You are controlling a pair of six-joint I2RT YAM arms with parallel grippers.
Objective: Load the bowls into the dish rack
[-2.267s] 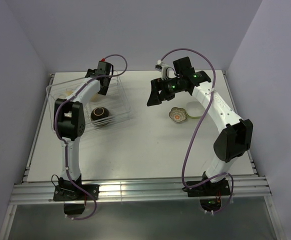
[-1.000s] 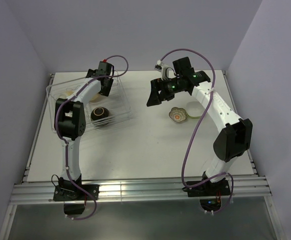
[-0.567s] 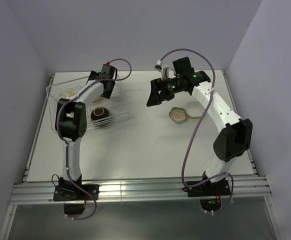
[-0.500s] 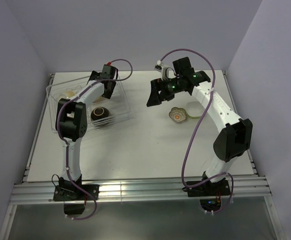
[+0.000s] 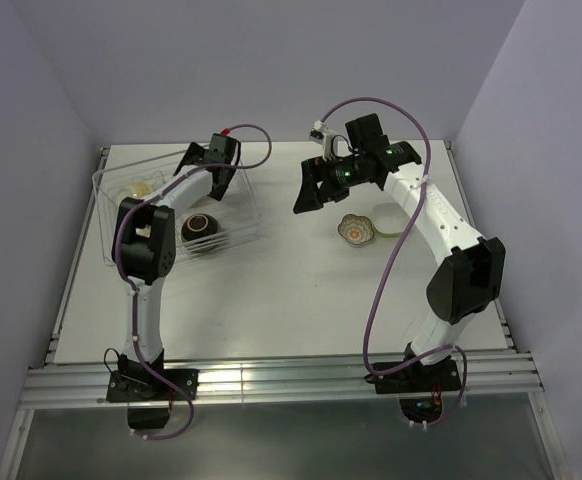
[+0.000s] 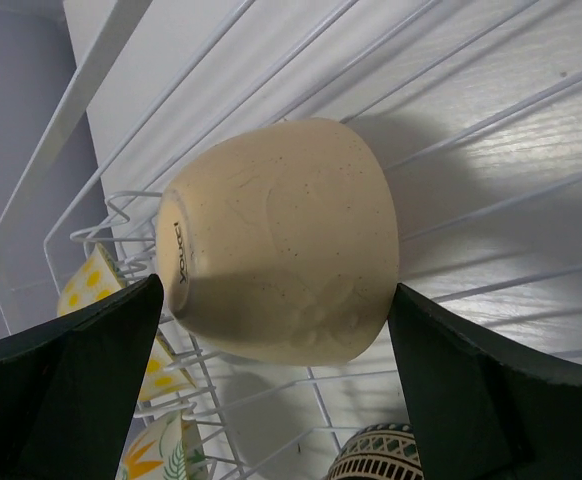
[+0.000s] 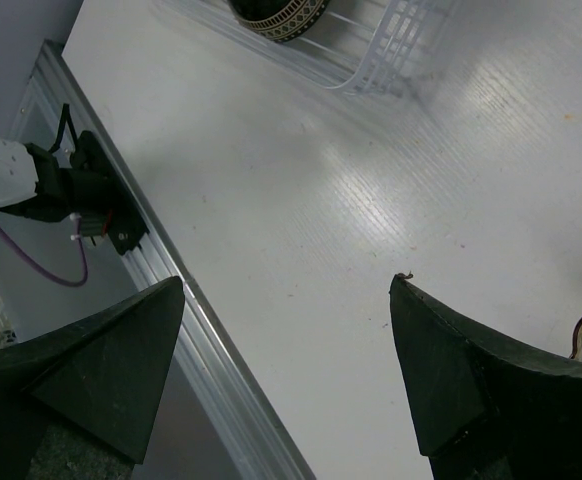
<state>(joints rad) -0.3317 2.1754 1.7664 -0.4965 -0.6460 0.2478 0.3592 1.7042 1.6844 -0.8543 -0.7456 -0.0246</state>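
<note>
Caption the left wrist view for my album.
Open left end effector flanks a speckled cream bowl lying on its side in the dish rack.

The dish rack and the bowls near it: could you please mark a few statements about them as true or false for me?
1. The tan bowl lies on its side inside the dish rack. True.
2. The left gripper has its jaws shut on the tan bowl. False: the jaws stand wide open, one on each side of it.
3. The scalloped bowl is in the dish rack. False: it sits on the table, well to the right of the rack in the top view.
4. The right gripper is open and holds nothing. True.
5. The lime-green bowl sits on the table right by the scalloped bowl. True.
</note>
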